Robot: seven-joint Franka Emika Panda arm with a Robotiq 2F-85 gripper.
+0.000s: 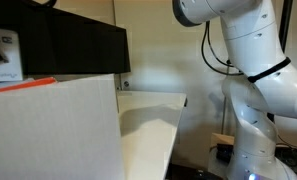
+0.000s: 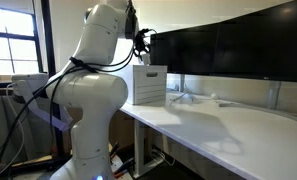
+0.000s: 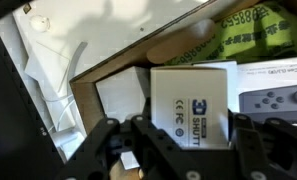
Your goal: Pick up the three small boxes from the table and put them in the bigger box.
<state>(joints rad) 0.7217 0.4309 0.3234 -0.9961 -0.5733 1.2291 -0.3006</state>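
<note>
Gripper (image 3: 188,130) over box (image 2: 148,85). Jaws look clenched on white carton (image 3: 193,100), hanging above the open box. Second carton (image 3: 278,85) lies inside, right. Drop lower, centre between box side and that carton, then release.

The robot arm (image 1: 250,55) is glossy white with a black band at a joint, and its gripper (image 3: 183,152) is black. The monitors (image 2: 228,45) are black. The bigger box (image 2: 149,85) is plain pale grey-white outside; in the wrist view it is cardboard brown inside. The counter (image 2: 238,135) is cream-white. Between the jaws shows a white carton (image 3: 193,95) with dark blue print. Around it are a yellow-green plastic bag (image 3: 250,30) patterned with dark lettering and a white controller carton (image 3: 278,95) picturing a grey gamepad. In an exterior view, a thin orange-red strip (image 1: 23,84) tops the pale wall.
</note>
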